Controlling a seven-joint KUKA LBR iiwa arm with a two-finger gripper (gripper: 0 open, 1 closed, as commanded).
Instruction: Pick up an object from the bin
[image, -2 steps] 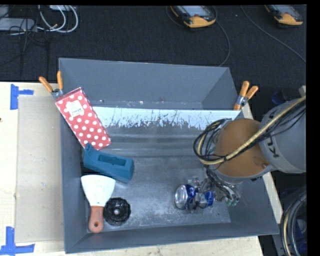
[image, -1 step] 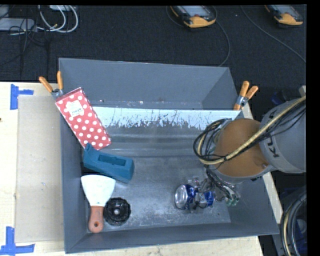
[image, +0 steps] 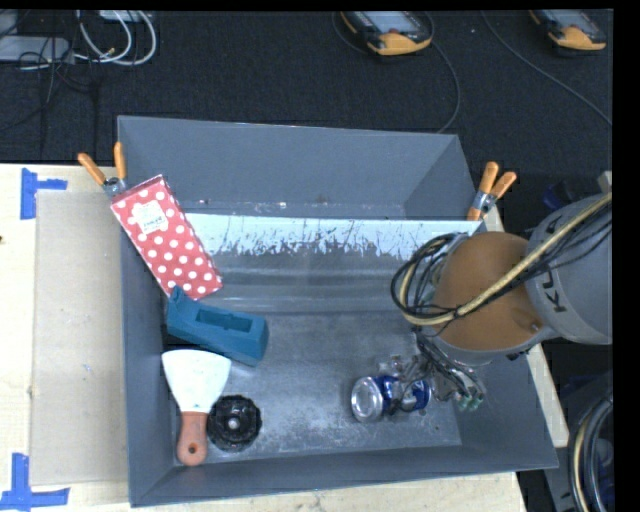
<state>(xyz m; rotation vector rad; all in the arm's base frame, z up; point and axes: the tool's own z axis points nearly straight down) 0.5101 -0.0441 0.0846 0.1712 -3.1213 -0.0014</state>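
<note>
The grey metal bin (image: 300, 160) has a scuffed, mostly bare floor, and from my station I read it front to back. Nearest me, along the front wall, lie a white scraper with a reddish handle (image: 195, 385), a black round cap (image: 232, 422) just beside that handle, and, well to the right, a crushed blue and silver can (image: 380, 397) on its side. The tool (image: 440, 385) sits low at the can's right end, under the arm's orange cover (image: 485, 295). It looks to be touching the can or just beside it, and I cannot tell whether it is wide or narrow. I judge the can to be the thing to take. To do it well I would centre the tool over the can's dented middle, not its rounded end, since thin metal may roll or squirt out sideways, and I would mind the right wall close by. Further back a blue block (image: 215, 332) rests near the left wall, and a red box with white dots (image: 165, 238) leans against that wall. Beyond the bin is dark floor (image: 300, 70) with loose cables (image: 115, 35).
</note>
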